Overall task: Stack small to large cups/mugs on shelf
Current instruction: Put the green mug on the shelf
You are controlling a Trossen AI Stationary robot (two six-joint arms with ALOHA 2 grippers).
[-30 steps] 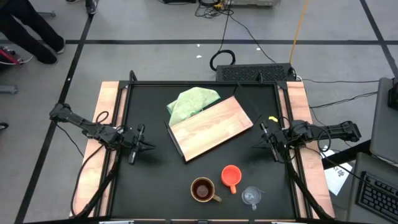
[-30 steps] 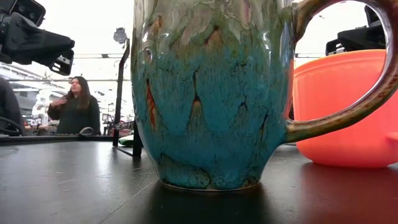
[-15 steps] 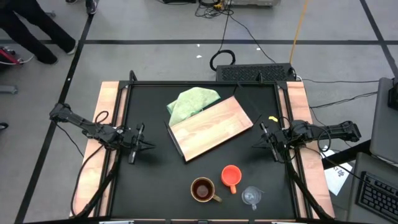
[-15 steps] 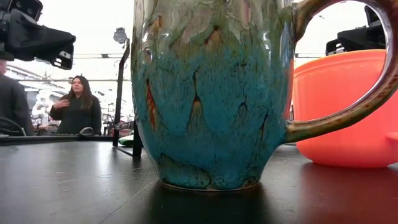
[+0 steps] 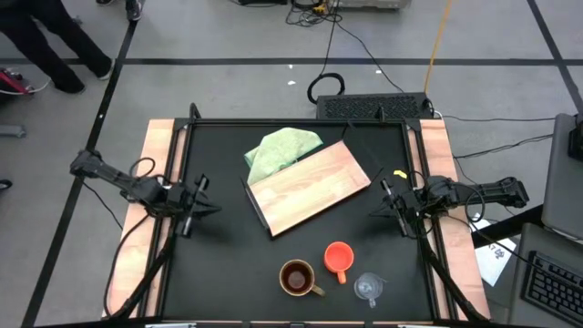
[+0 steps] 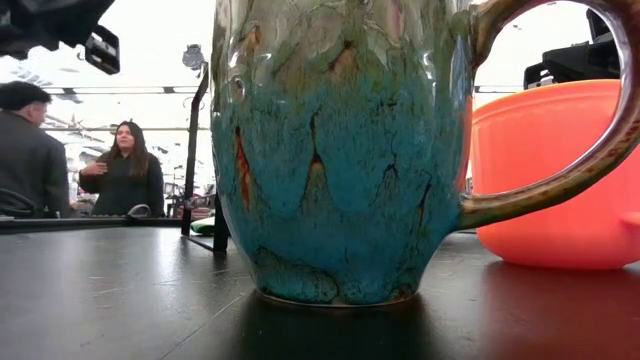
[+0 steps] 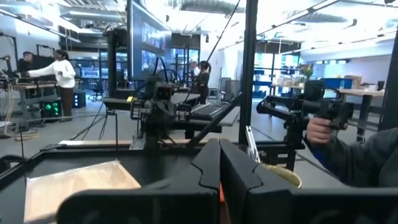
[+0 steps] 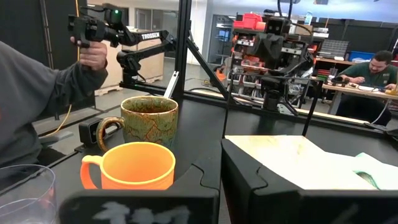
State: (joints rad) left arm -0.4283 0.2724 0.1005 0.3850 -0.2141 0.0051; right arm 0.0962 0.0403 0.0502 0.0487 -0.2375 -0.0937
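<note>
The brown mug (image 5: 297, 278), the orange cup (image 5: 339, 258) and the clear glass cup (image 5: 368, 288) stand upright on their bases on the black table near its front edge. The right wrist view also shows the mug (image 8: 149, 121), the orange cup (image 8: 137, 165) and the glass cup (image 8: 25, 193). The wooden shelf board (image 5: 310, 187) lies flat at the table's middle. My left gripper (image 5: 217, 210) is shut and empty, left of the board. My right gripper (image 5: 373, 211) is shut and empty, right of the board.
A light green cloth (image 5: 282, 150) lies bunched behind the board's far left end. A black frame (image 5: 301, 121) rims the table. People stand in the room beyond the table. Bare black table lies between each gripper and the cups.
My left gripper has gone up and a little toward the table's left edge, staying shut. The cups and the board have kept still.
</note>
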